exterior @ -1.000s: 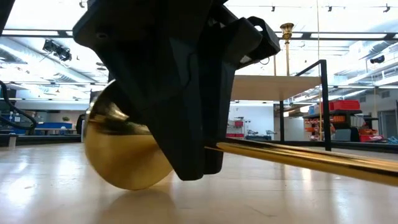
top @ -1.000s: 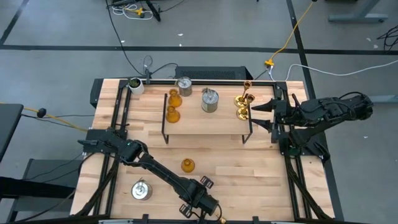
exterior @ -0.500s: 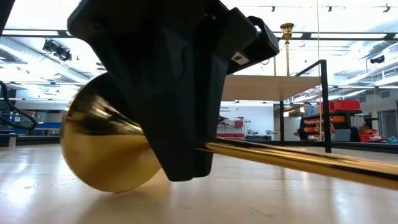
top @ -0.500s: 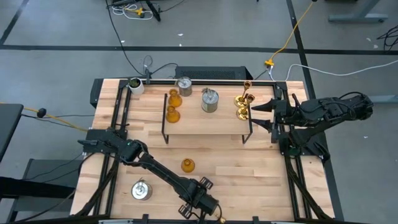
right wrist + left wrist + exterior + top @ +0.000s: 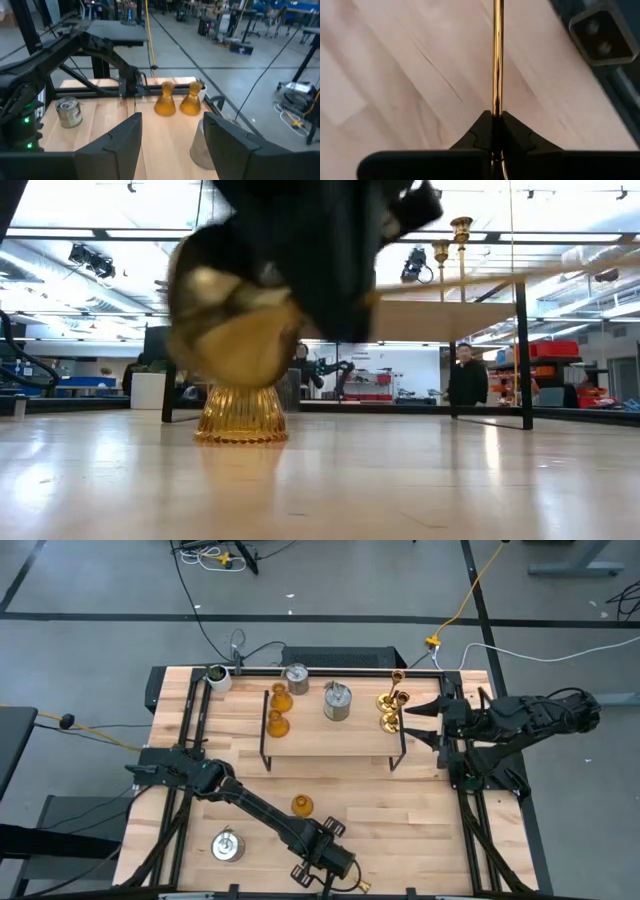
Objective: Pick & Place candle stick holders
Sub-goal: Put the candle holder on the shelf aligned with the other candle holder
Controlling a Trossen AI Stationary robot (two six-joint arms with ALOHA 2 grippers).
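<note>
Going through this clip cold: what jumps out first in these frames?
The left gripper at the table's near edge, shut on the thin stem of a gold brass candle stick holder, fills the low view with its flared base. Beyond it, the wooden rack at the table's far side carries amber, silver and gold holders. The right gripper waits open beside the rack's right end.

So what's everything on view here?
Wooden rack with black wire sides: one, table middle.
Amber-orange bulbous holders: three; two on rack, one in front.
Silver-grey metal can-shaped holders: three; on rack, behind it, front left.
Shiny gold brass holders: at least two on rack, one held.
Whitish cup: one, back left.
Person: one, dark clothes, background.
Left gripper: black, shut on gold holder, front edge.
Right gripper: black, open, right of rack.
</note>
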